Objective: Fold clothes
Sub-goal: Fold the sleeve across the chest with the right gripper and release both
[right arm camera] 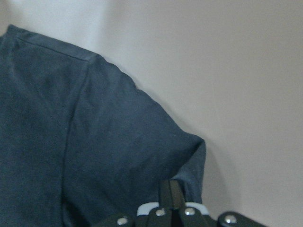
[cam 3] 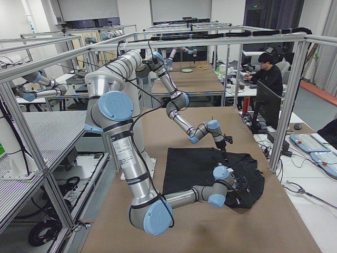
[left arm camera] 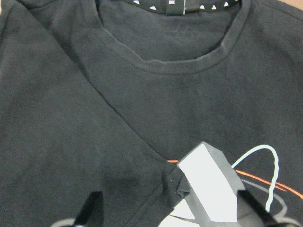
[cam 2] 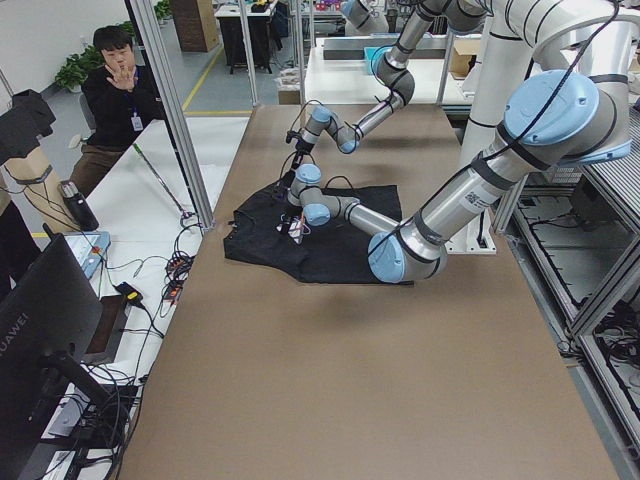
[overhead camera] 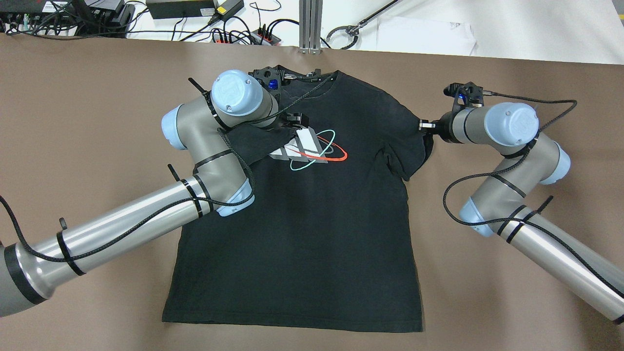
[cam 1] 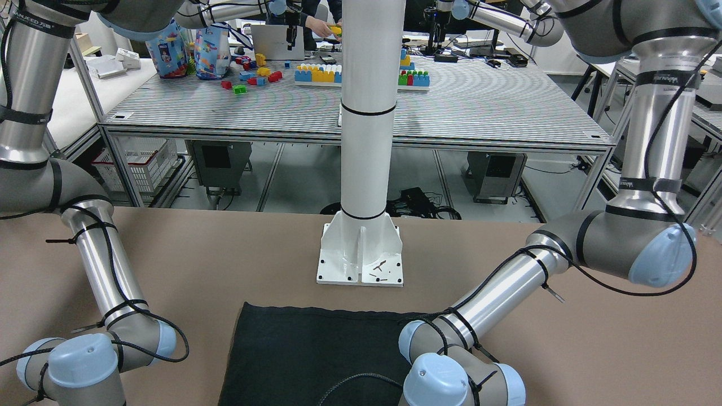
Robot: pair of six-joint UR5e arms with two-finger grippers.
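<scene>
The shirt (overhead camera: 312, 219) is laid flat on the table (overhead camera: 97, 97), one sleeve (overhead camera: 253, 141) folded over the print (overhead camera: 317, 148). The left claw (left arm camera: 170, 205) is spread above it; the other sleeve (overhead camera: 414, 146) is pinched by the right claw (right arm camera: 171, 193).

The black cloth T-shirt (overhead camera: 312, 234) is soft and matt; its chest print (overhead camera: 312, 148) looks smoother, slightly shiny. Under it, the brown surface (overhead camera: 97, 122) is matt. The silver arm tubes (overhead camera: 126, 222) are brushed metal, their pale-blue caps (overhead camera: 237, 87) smooth plastic.

One T-shirt (overhead camera: 302, 234), two arms (overhead camera: 122, 224) (overhead camera: 541, 243)
</scene>
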